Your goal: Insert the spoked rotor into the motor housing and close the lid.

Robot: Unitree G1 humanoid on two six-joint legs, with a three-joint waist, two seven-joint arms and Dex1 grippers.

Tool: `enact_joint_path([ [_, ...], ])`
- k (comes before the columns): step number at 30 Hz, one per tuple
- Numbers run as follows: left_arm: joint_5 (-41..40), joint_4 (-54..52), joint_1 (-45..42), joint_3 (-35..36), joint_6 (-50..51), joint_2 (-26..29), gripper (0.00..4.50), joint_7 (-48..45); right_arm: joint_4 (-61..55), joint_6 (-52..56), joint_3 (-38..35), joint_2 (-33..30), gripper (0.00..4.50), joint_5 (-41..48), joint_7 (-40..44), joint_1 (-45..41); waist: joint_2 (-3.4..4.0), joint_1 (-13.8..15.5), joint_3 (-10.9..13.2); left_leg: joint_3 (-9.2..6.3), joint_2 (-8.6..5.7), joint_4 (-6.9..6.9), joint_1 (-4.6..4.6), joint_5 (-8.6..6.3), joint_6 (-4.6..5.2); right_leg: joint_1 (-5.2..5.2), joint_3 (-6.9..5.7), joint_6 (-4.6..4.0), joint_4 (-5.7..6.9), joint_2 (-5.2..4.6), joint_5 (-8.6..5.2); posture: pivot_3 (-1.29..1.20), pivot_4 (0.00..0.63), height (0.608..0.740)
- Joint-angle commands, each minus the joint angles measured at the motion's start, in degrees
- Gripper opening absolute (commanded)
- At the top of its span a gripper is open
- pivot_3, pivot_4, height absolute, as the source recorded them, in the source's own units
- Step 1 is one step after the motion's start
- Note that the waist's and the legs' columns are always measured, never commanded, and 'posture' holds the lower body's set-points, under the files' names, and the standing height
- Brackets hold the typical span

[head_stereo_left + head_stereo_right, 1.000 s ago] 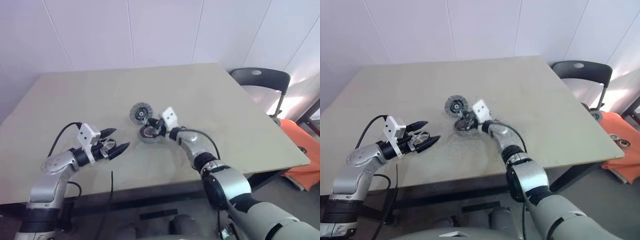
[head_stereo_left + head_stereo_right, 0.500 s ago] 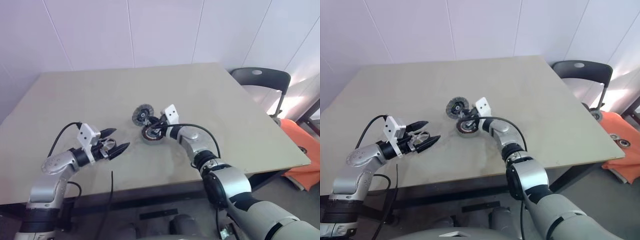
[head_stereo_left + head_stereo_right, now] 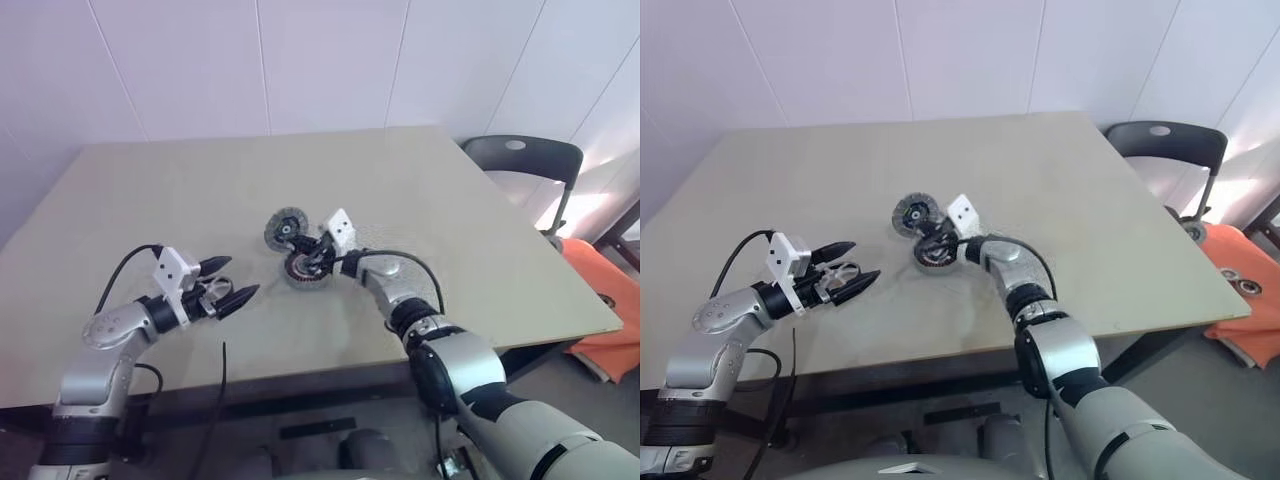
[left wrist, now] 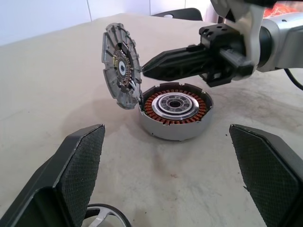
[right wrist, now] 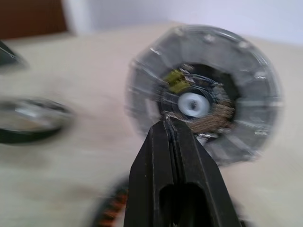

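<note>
Right gripper [image 4: 144, 69]: my two black fingers were pressed together with nothing between them – their joined tip was just short of the lid, beside its edge.

Lid [image 4: 120, 66]: the ribbed grey disc stood on edge, tilted, its lower rim resting against the rim of the motor housing on the side away from my right arm. Its inner face, with a pale hub and some brownish and yellow parts, was turned toward my right gripper.

Motor housing [image 4: 176, 111]: it sat flat on the table, open on top, the ring of copper-brown windings and the silver centre uncovered. No wheel lay in it.

Spoked rotor [image 4: 103, 220]: a silvery curved piece inside a dark ring showed close under my left gripper – I could not tell for sure that it was the rotor. In the right wrist view a flat round thing [image 5: 29, 119] lay on the table well to one side of the lid, too blurred to name.

Left gripper [image 3: 222, 283]: my fingers stood wide apart and empty, hanging above the table well to the left of the housing and pointing toward it.

Table [image 3: 450, 210]: a plain beige top, with the housing and lid near its middle.
</note>
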Motion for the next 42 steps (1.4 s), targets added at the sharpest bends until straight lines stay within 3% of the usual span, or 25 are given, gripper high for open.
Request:
enact_joint_path([
  [1, -2.5, -3.7, 2.1, 2.6, 1.3, 2.4, 4.5, -1.8, -11.6, 15.4, 0.3, -4.3, 0.01, 7.1, 20.3, 0.1, 0.01, 0.1, 0.0, -0.01, 0.0, 0.01, -0.01, 0.0, 0.0, 0.0, -0.01, 0.0, 0.0, 0.0, 0.0, 0.0, 0.0, 0.74],
  [5, -4.5, -5.5, 4.6, 4.0, 3.6, 4.5, 4.5, -3.0, -19.9, 20.8, 3.9, -8.2, 0.01, 6.7, 26.4, 3.0, 0.01, 0.3, 0.0, -0.07, 0.01, 0.01, 0.0, -0.01, 0.01, 0.01, -0.09, 0.0, 0.0, -0.02, -0.01, 0.0, 0.0, 0.74],
  [14, -12.5, -10.6, 11.8, 14.5, 13.5, 6.7, 4.5, 0.4, -20.9, 18.0, 5.8, -9.0, 0.01, 5.3, 23.0, 3.5, 0.1, 0.0, 0.1, -0.01, 0.01, -0.01, 0.01, -0.01, 0.01, -0.04, -0.07, -0.01, 0.01, 0.0, -0.02, 0.0, 0.0, 0.74],
  [21, -12.7, -15.8, 20.9, 20.0, 12.4, 1.3, 4.5, 6.5, -19.3, 15.8, 7.2, -7.8, 0.01, 4.5, 21.5, 3.9, 0.08, 0.3, 0.1, 0.01, 0.01, -0.01, 0.0, -0.02, 0.0, -0.04, -0.05, -0.02, -0.01, -0.06, -0.02, 0.0, 0.0, 0.74],
  [26, -14.1, -17.1, 23.4, 19.5, 13.3, -3.3, 4.5, 10.3, -17.4, 14.9, 7.4, -7.2, 0.01, 4.2, 21.1, 3.0, 0.09, 1.0, 0.1, 0.01, -0.01, 0.03, 0.06, -0.02, -0.01, 0.01, -0.06, -0.19, -0.01, -0.08, -0.11, 0.0, 0.0, 0.74],
  [34, -21.5, -16.9, 21.6, 16.7, 17.4, -14.0, 4.5, 18.5, -15.8, 13.6, 7.7, -7.1, 0.01, 3.4, 20.6, 2.6, 0.07, 1.5, 0.1, 0.01, -0.02, 0.03, 0.02, -0.02, -0.01, -0.01, -0.06, -0.13, -0.02, -0.05, -0.08, 0.0, 0.0, 0.74],
  [42, -28.6, -12.6, 18.7, 18.2, 21.5, -18.5, 4.5, 26.1, -14.6, 12.3, 7.5, -7.4, 0.01, 2.4, 19.4, 2.9, 0.05, 1.5, 0.0, 0.01, -0.02, 0.06, 0.04, -0.02, 0.0, 0.0, -0.05, -0.05, 0.0, 0.01, -0.04, 0.0, 0.0, 0.74],
])
